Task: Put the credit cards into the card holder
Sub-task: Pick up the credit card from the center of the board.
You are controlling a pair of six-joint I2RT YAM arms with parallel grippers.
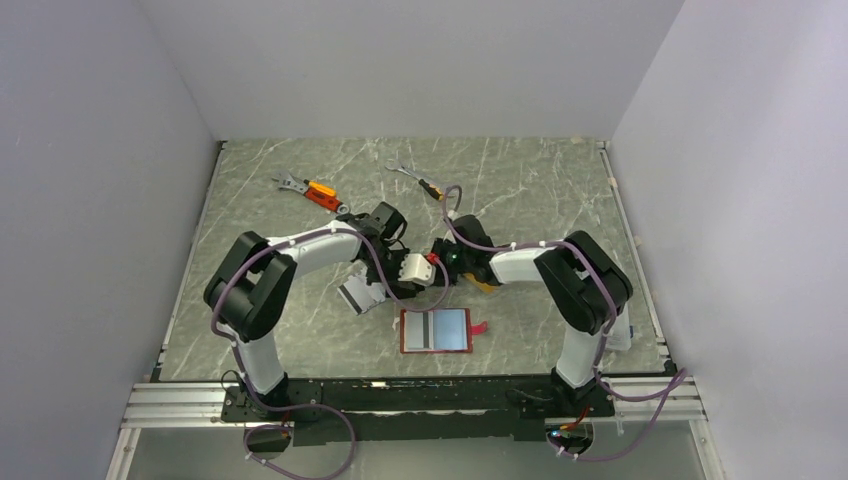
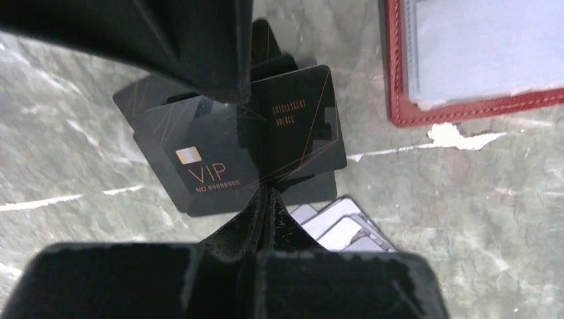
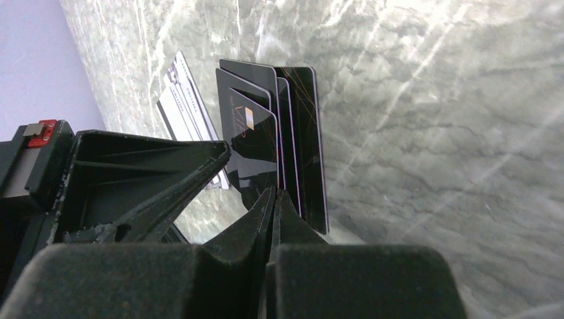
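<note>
The card holder (image 1: 450, 330) lies open near the front edge, red rim (image 2: 465, 109) around pale blue-grey pockets. Just behind it my two grippers meet over a fanned pile of black credit cards. The left gripper (image 1: 400, 285) (image 2: 266, 193) is shut on one edge of the top black VIP card (image 2: 219, 159) (image 3: 256, 143). The right gripper (image 1: 440, 272) (image 3: 274, 194) is shut on its opposite edge. Silver-grey cards (image 1: 357, 296) (image 2: 346, 229) (image 3: 183, 100) lie fanned beside the black ones. An orange-gold card (image 1: 484, 285) peeks out under the right arm.
Wrenches and other hand tools lie at the back of the marble table. Grey walls close in on both sides and the rear. The holder's red snap tab (image 1: 480, 326) sticks out to the right.
</note>
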